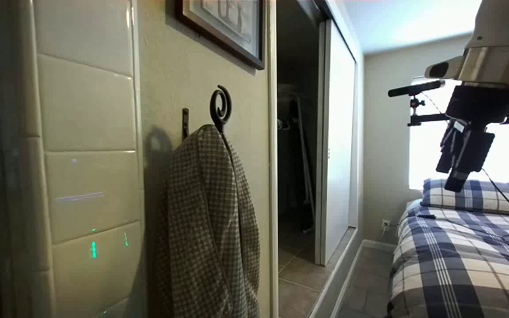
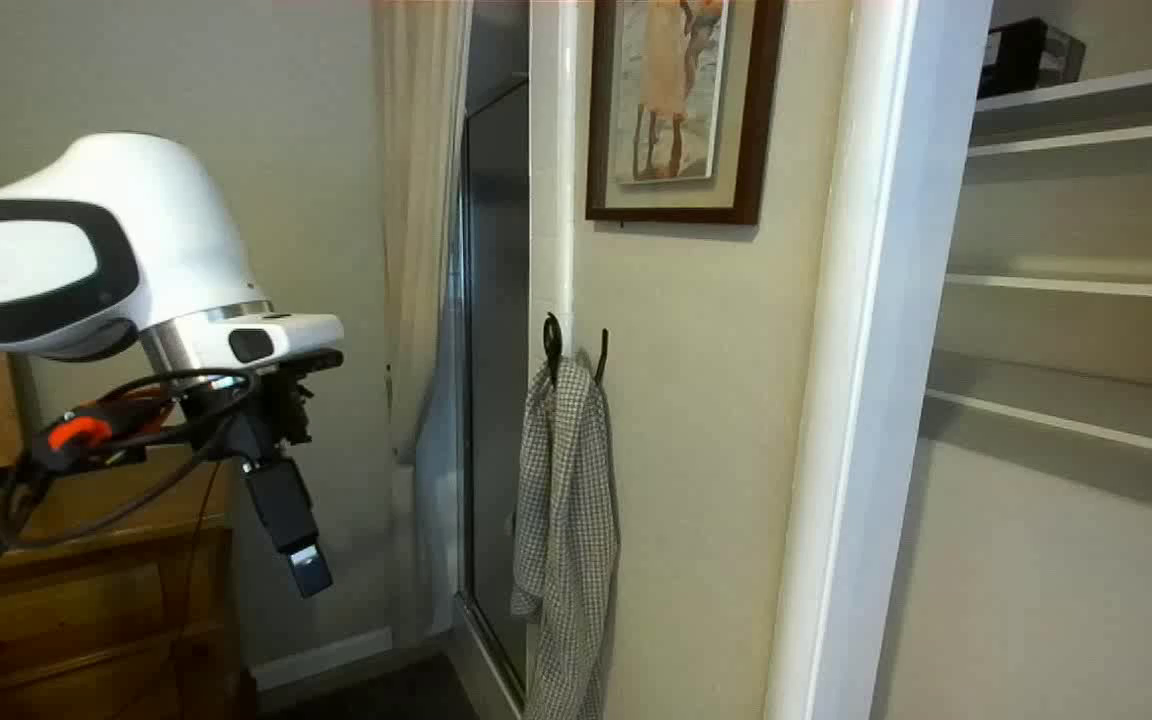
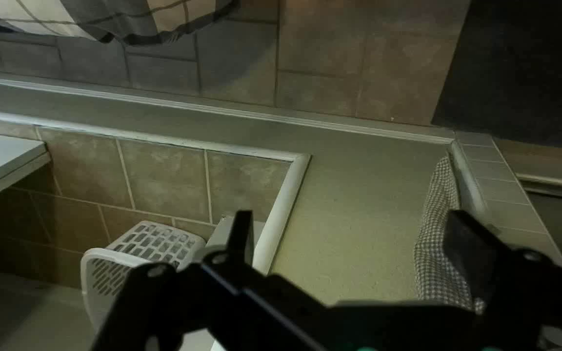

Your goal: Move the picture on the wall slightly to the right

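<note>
Hanging on the wall [image 2: 706, 450], the picture [image 2: 674, 110] sat above the checked garment [image 2: 568, 500], with white door trim [image 2: 861, 300] to its right. It was likely light and stiff, its front perhaps slick and breakable, and a hard shove might have unhooked it; the low left part of its dark frame [image 2: 599, 130] seemed the safest place for a gentle push. The gripper [image 3: 350, 219] stood well apart and lower, its fingers [image 3: 471, 253] spread, holding nothing.

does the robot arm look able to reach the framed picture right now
Probably yes, after moving: the open gripper hangs apart from and lower than the picture; in both exterior views nothing covers its lower edge, and the checked garment hangs below. Exact reach is unclear.
</note>
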Controlling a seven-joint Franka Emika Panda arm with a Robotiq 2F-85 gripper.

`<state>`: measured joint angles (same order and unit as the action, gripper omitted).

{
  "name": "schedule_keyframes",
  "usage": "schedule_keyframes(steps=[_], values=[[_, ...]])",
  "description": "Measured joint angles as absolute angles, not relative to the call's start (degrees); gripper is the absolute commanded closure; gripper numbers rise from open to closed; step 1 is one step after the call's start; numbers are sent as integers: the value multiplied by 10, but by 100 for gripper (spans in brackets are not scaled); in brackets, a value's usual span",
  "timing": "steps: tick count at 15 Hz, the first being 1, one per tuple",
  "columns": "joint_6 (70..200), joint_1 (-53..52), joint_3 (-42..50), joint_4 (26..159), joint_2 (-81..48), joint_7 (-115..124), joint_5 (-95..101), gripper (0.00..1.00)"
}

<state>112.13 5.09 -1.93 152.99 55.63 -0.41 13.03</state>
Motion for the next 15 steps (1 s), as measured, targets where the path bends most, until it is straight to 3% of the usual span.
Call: schedule_keyframes(steps=[15], values=[[1137, 20, -24, 1487, 547, 4, 104, 0]])
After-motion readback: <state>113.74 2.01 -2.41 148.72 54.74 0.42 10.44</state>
